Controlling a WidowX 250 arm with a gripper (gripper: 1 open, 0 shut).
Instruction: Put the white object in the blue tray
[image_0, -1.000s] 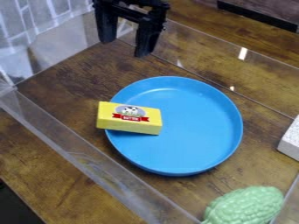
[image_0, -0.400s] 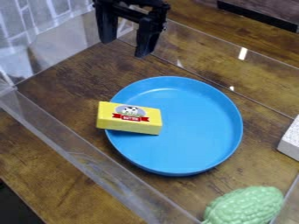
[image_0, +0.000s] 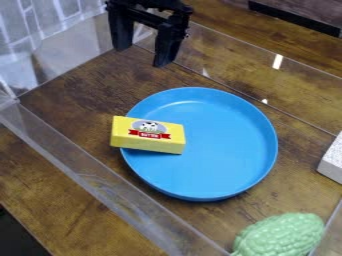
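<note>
The blue tray lies in the middle of the wooden table, round and shallow. Only a corner of the white object shows at the right edge, on the table beside the tray. My gripper hangs open at the top left, above the table and well behind the tray, with nothing between its black fingers.
A yellow block with a red-and-white label rests on the tray's left rim. A bumpy light-green lump sits at the bottom right. Clear plastic walls border the wooden table at the front and left.
</note>
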